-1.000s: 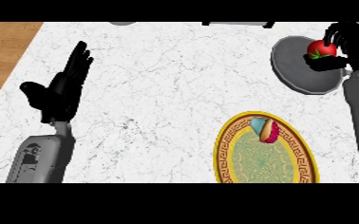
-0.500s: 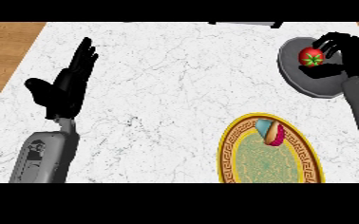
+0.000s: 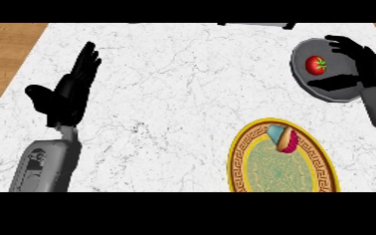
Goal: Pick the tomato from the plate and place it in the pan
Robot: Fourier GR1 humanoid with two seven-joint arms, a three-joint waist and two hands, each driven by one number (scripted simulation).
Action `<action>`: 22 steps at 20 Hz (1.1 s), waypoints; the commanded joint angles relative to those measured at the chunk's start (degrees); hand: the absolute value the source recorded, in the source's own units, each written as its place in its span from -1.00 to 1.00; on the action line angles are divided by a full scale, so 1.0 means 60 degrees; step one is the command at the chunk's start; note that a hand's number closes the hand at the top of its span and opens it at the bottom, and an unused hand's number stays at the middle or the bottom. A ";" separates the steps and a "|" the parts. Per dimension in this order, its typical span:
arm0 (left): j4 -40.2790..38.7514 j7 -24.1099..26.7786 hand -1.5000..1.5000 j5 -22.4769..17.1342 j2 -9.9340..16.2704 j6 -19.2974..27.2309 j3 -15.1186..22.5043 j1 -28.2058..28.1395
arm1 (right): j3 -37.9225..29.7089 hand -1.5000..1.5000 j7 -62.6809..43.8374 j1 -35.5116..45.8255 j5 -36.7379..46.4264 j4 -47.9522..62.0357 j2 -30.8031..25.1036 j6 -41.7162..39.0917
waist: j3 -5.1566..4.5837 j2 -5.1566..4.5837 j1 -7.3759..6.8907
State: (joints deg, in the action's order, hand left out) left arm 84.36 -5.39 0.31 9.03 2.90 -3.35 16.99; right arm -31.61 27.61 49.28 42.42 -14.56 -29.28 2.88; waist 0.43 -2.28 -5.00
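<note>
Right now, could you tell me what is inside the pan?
The tomato lies in the pan. The right hand, fingers spread beside the tomato, covers the pan's right side, so nothing there can be seen.

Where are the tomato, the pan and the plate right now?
tomato (image 3: 316,65), head view, middle of its red skin.
pan (image 3: 303,55), head view, grey floor left of the tomato.
plate (image 3: 238,152), head view, yellow patterned rim at its left.

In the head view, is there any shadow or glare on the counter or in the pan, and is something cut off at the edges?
Head view: light is even, with no glare on the white marble counter; the black right hand darkens part of the round grey pan beside the red tomato; the gold-rimmed green plate is cut at the lower edge, the right hand at the right edge.
</note>
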 commanded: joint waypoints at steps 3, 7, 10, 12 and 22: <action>-0.0201 0.0144 0.00 -0.0202 0.0282 -0.0143 -0.0407 -0.0229 | -0.1227 -1.00 0.1363 0.0003 -0.1293 0.0130 -0.0255 -0.0283 | -0.0015 0.0117 0.0265; 0.0010 0.0013 0.00 0.0052 0.0095 0.0122 -0.0198 -0.0317 | -0.1793 -1.00 0.1953 -0.0420 -0.1984 0.0462 -0.0827 -0.1579 | -0.0026 0.0211 0.0465; 0.0135 0.0224 0.00 -0.0010 0.0148 -0.0074 -0.0193 -0.0796 | -0.1917 -1.00 0.2543 -0.0972 -0.2296 0.0691 -0.1152 -0.3160 | -0.0037 0.0279 0.0570; 0.0194 0.0153 0.00 -0.0244 0.0383 -0.0188 -0.0525 -0.0755 | -0.1981 -1.00 0.2777 -0.1177 -0.2506 0.0658 -0.1526 -0.4122 | -0.0049 0.0327 0.0667; 0.0488 0.0169 0.00 -0.0328 0.0415 -0.0176 -0.0734 -0.1267 | -0.1757 -1.00 0.4011 -0.3241 -0.3209 -0.0349 -0.2410 -0.6406 | -0.0084 0.0458 0.0965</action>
State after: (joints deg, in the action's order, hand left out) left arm 85.85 -5.89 -0.50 10.65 3.00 -6.43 12.73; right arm -42.30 44.39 34.63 25.00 -14.62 -43.02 -26.30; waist 0.03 0.06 0.19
